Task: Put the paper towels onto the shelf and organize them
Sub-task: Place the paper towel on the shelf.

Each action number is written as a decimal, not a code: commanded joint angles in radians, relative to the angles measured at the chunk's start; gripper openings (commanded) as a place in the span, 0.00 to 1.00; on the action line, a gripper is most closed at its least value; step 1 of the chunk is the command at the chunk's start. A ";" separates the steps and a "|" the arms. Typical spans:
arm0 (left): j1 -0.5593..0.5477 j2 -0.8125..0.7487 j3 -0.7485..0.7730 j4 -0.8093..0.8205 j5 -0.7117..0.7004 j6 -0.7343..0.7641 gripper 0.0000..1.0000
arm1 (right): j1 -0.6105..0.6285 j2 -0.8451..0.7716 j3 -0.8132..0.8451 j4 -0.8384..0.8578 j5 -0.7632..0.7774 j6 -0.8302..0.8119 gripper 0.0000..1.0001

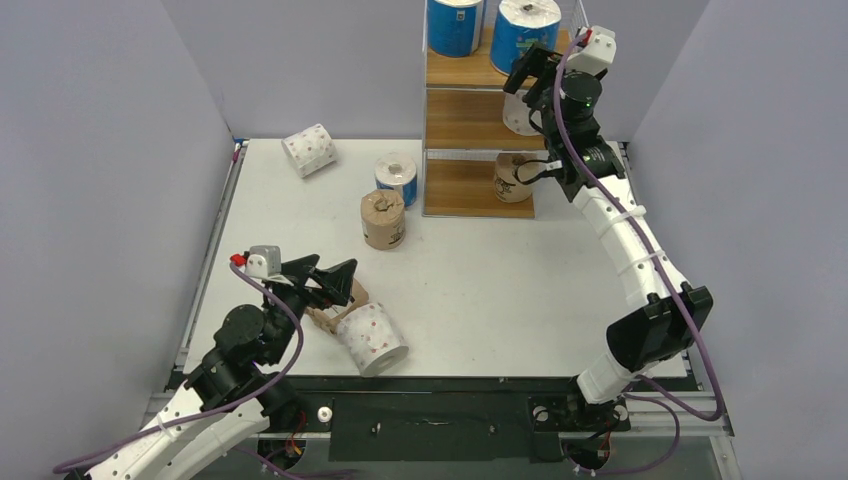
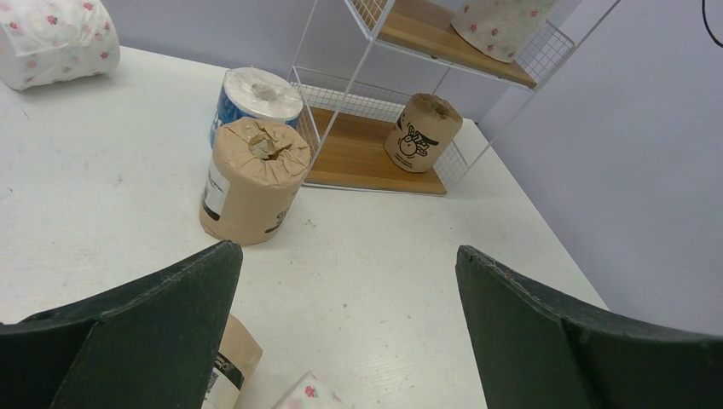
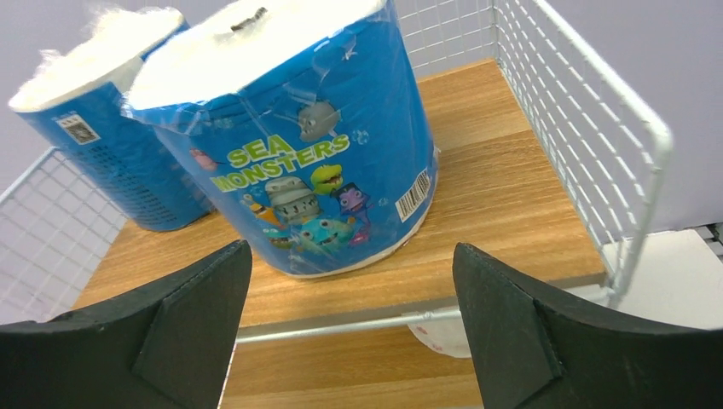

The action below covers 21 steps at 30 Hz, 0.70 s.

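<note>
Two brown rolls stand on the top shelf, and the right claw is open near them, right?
Not brown: the two rolls on the top shelf are blue, as the right wrist view shows. The right claw is indeed open near them.

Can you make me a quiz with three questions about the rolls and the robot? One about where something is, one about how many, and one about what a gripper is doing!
1. Where does the brown roll with the drawing stand?
A. on the table's far corner
B. on the top board
C. on the bottom board of the shelf

2. How many blue rolls stand on the top board?
A. one
B. two
C. four

3. What is the right gripper doing?
A. it is open and holds nothing
B. it is shut on a blue roll
C. it is shut on a white roll

Answers:
1. C, because the left wrist view shows it on the lowest board.
2. B, because two stand side by side there.
3. A, because its jaws stand wide apart, short of the nearest roll.
</note>
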 commanded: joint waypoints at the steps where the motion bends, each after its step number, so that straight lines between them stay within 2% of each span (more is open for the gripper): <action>1: 0.002 0.011 0.011 0.031 0.019 -0.023 0.96 | -0.008 -0.117 -0.019 0.052 -0.025 0.027 0.83; 11: 0.002 0.032 0.010 0.031 0.047 -0.048 0.96 | -0.047 -0.070 0.029 -0.010 -0.038 0.037 0.82; 21: 0.001 0.035 0.009 0.025 0.045 -0.049 0.96 | -0.049 0.037 0.064 0.033 -0.050 0.046 0.78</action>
